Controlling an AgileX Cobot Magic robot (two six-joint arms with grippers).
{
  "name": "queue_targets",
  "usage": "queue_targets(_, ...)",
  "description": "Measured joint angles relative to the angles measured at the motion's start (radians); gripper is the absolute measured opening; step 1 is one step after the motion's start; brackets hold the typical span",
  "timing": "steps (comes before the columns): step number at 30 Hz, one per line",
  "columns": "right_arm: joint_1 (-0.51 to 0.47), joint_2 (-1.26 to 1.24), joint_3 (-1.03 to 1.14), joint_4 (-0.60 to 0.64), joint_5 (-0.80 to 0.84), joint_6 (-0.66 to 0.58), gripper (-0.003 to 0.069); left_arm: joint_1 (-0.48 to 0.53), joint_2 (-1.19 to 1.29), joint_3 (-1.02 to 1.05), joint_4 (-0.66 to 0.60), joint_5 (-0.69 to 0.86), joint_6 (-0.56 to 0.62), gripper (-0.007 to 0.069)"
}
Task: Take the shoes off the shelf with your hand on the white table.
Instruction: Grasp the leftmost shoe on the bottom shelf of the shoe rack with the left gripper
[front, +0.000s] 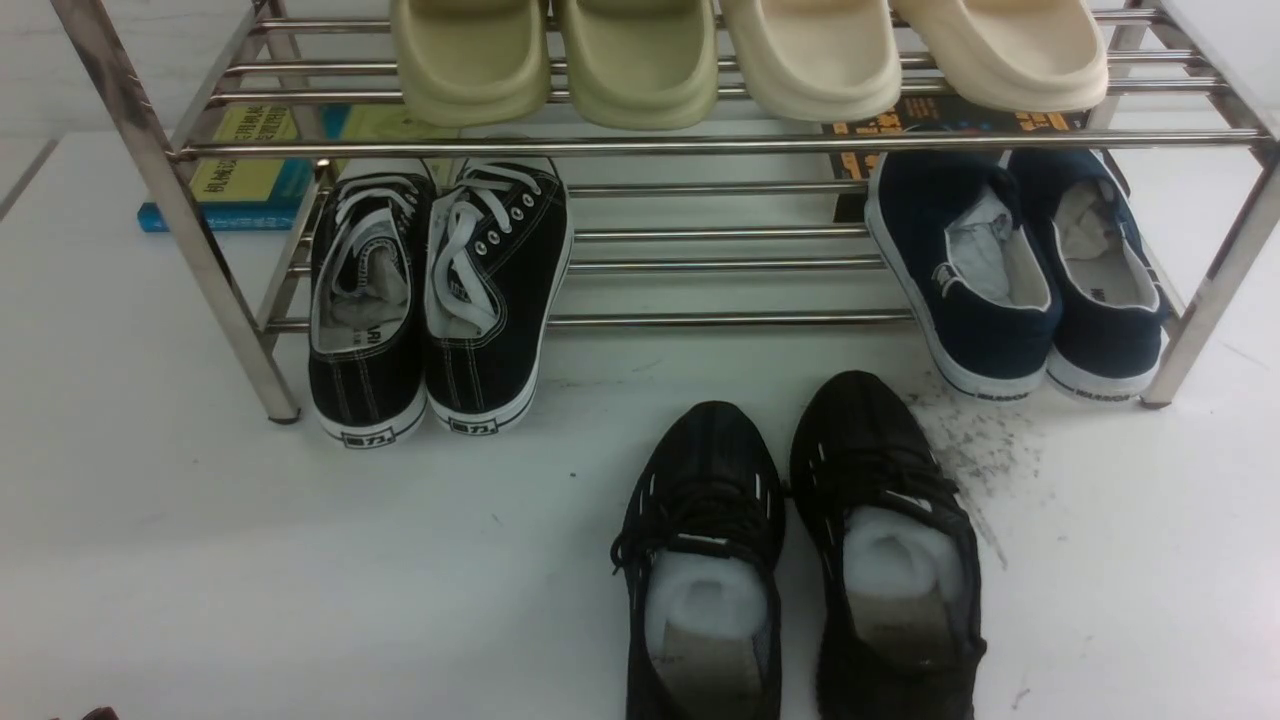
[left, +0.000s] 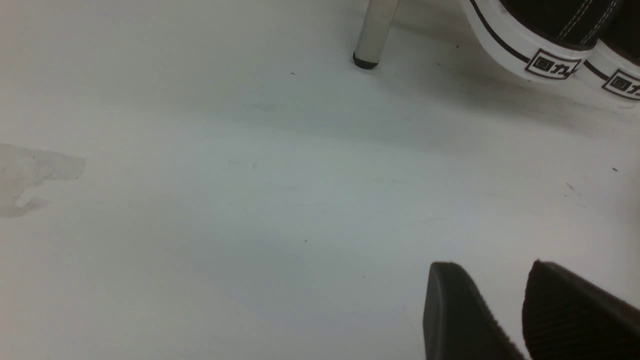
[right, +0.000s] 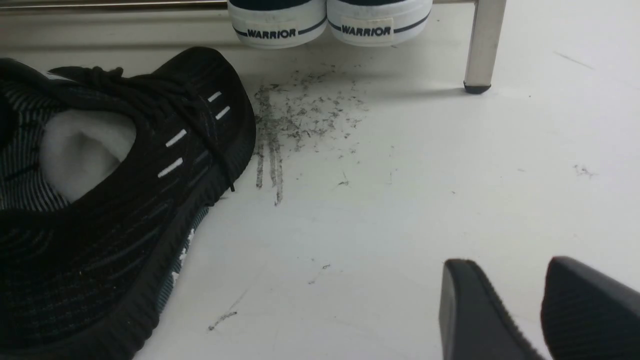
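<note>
The shoes (front: 435, 300), black canvas sneakers with white laces, stand side by side at the left end of the lower tier of the steel shelf (front: 700, 145), heels toward me. Their white heels (left: 550, 55) show in the left wrist view, past a shelf leg (left: 372, 35). My left gripper (left: 492, 270) hovers over the white table (front: 200, 520), well short of the heels, open with nothing between its fingers. My right gripper (right: 505, 265) is also open and empty above the table, near the shelf's right leg (right: 482, 45). Only the tip of my left gripper shows in the front view.
A pair of all-black mesh sneakers (front: 800, 560) sits on the table in front of the shelf. Navy slip-ons (front: 1020, 270) fill the lower tier's right end. Beige slippers (front: 740, 50) line the upper tier. Books (front: 250, 170) lie behind the shelf. Dark scuffs (right: 300, 115) mark the table.
</note>
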Motion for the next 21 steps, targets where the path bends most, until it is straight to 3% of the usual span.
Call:
queue_targets(8,0.000,0.000,0.000,0.000,0.000,0.000,0.0237,0.000,0.000,0.005,0.008,-0.033,-0.036,0.0240)
queue_targets(15,0.000,0.000,0.000,0.000,0.000,0.000,0.0237,0.000,0.000,0.012,-0.274,-0.075,-0.302,0.0240)
queue_targets(21,0.000,0.000,0.000,0.000,0.000,0.000,0.0237,0.000,0.000,0.016,-0.335,-0.144,-0.386,0.0240)
